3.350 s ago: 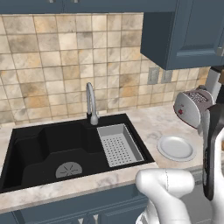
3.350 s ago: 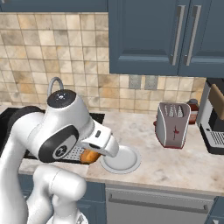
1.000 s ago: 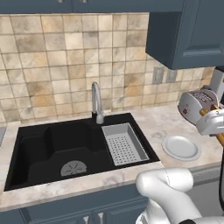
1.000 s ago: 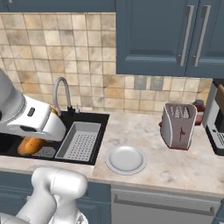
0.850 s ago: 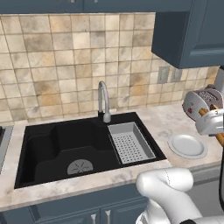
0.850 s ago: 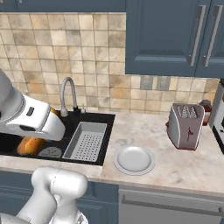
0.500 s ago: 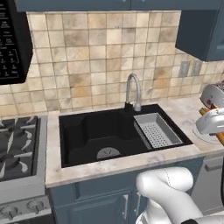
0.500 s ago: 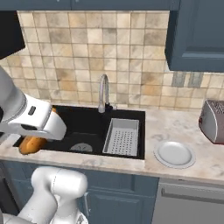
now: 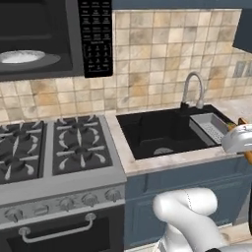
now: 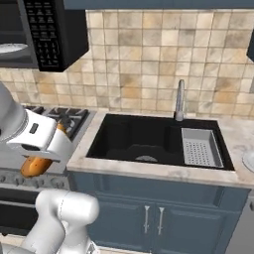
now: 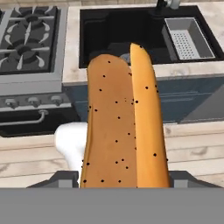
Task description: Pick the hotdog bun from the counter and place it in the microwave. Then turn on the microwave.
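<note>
Beige tiles run along the back wall above a marbled counter [image 10: 149, 171] with dark blue cabinet fronts; a black sink [image 10: 144, 136] is sunk into it, with a curved silver tap [image 10: 179, 101] behind and a grey perforated tray [image 10: 201, 146] in its right part; a black gas stove [image 9: 51, 147] with dark grates and a row of knobs sits to the left of the sink. Above the stove hangs the microwave [image 9: 96, 37], black, its keypad on the right side and its door open, so a pale round turntable plate [image 9: 22, 56] shows inside. In the hand view the gripper [image 11: 120, 181] is clamped on the hotdog bun [image 11: 124, 131], the jaws held fairly wide by it; the bun is golden-brown, dark-speckled and split lengthwise, and it points away from the hand towards the sink's front edge, above a pale wooden floor [image 11: 192, 151]. From the right base view the bun [image 10: 37, 166] shows as an orange end under the white hand, in front of the stove and well below the microwave.
</note>
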Motion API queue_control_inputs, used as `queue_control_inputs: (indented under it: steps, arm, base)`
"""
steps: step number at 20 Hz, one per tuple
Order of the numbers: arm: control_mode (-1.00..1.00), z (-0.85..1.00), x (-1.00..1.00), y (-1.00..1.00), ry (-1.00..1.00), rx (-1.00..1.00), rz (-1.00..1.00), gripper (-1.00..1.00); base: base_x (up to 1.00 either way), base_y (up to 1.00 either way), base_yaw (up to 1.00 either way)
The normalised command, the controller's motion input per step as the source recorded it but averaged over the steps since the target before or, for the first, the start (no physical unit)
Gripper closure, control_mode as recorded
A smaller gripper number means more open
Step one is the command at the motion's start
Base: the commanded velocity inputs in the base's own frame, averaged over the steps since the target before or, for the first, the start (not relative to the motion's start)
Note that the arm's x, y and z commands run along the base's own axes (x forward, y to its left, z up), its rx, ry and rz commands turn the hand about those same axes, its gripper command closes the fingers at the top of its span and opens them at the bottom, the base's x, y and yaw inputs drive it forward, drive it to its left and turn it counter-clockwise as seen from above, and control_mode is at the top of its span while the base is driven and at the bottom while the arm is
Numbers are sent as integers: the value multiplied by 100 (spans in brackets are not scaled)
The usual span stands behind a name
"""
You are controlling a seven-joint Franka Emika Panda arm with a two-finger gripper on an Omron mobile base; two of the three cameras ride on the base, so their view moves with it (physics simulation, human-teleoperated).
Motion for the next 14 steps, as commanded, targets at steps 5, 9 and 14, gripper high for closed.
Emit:
queue_control_inputs:
  steps: [5,9,14]
  arm:
    - [100,0,0,0,0,0,0,100]
    - [100,0,0,0,0,0,0,100]
    - [100,0,0,0,0,0,0,100]
  base:
    - [-4,100,2]
    - [0,87,1]
    - [4,56,7]
